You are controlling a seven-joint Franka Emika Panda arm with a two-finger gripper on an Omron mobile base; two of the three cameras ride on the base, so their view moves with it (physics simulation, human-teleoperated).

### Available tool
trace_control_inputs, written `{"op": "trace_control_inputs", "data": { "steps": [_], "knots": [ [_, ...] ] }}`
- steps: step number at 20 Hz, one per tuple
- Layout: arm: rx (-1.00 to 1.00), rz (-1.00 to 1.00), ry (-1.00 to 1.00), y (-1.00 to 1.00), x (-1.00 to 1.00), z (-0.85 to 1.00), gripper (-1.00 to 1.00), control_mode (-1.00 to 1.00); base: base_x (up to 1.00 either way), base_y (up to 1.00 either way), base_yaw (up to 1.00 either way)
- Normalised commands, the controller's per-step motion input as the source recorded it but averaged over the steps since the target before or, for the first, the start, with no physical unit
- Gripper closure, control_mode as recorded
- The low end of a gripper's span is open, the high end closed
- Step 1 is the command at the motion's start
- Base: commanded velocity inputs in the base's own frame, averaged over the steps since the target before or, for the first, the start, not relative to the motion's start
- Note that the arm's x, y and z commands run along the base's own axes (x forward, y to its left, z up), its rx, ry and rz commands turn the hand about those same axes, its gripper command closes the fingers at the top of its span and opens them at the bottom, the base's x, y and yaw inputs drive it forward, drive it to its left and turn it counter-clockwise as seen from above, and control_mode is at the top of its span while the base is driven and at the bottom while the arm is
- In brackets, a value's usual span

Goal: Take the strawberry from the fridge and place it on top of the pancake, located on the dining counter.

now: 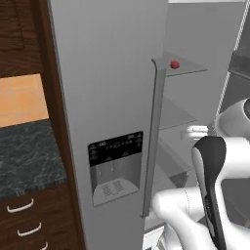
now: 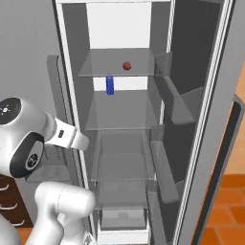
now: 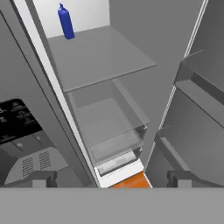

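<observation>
The tiny rounded red strawberry sits on the top grey shelf inside the tall grey two-door fridge, near the shelf's middle and slightly toward its right, in the upper centre of the right base view. In the left base view it appears as a red dot in the upper right of centre, just past the edge of the closed left door. It is too small to show any long axis or which way it points; it reads as a round blob.

The fridge's right door stands swung open at the right of the right base view, its grey door bins facing the compartment. The closed left door carries the black dispenser panel and a long vertical grey handle.

One shelf below the berry, a small blue upright bottle stands at the back left; in the hand view it is at the upper left. Around the strawberry the top shelf is bare on all sides, with the shelf's front edge open toward the arm.

The gripper shows two small dark fingertips far apart at the lower corners of the hand view, spread wide and holding nothing, aimed at the middle shelf and clear drawers below it.
</observation>
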Motion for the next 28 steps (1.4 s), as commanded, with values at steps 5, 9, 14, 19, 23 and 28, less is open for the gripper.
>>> {"op": "trace_control_inputs", "data": {
  "steps": [5, 9, 14, 19, 23, 28],
  "knots": [
    [0.0, 0.0, 0.0, 0.0, 0.0, 0.0, -1.0, 1.0, 0.34, -0.22, 0.24],
    [0.0, 0.0, 0.0, 0.0, 0.0, 0.0, -1.0, 1.0, 0.44, -0.02, 0.25],
    [0.0, 0.0, 0.0, 0.0, 0.0, 0.0, -1.0, 1.0, 0.34, -0.11, 0.22],
    [0.0, 0.0, 0.0, 0.0, 0.0, 0.0, -1.0, 1.0, 0.14, -0.36, 0.21],
    [0.0, 0.0, 0.0, 0.0, 0.0, 0.0, -1.0, 1.0, 0.1, -0.43, 0.18],
    [0.0, 0.0, 0.0, 0.0, 0.0, 0.0, -1.0, 1.0, 0.25, -0.27, 0.15]
  ]
}}
